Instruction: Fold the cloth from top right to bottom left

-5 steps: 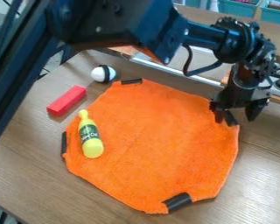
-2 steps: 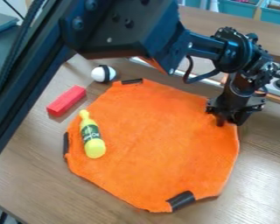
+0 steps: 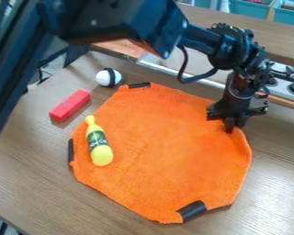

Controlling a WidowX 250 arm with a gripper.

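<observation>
The black gripper [image 3: 231, 125] of a robot arm pinches the upper right corner of an orange cloth [image 3: 168, 151], its fingers pressed together on the fabric. The cloth lies spread over a wooden table [image 3: 26, 174], with black patches at its upper left, left and lower right corners. On the cloth's left side rests a yellow bottle [image 3: 99, 146] with a dark green label, its neck toward the top of the view; its contents cannot be made out. Beyond the table, at the upper right, sit two teal bins, the left bin [image 3: 243, 9] holding something reddish, the right bin [image 3: 285, 16] something brown. A red block [image 3: 70, 106] and a black-banded white ball [image 3: 105, 78] lie near the cloth's upper left edge.
</observation>
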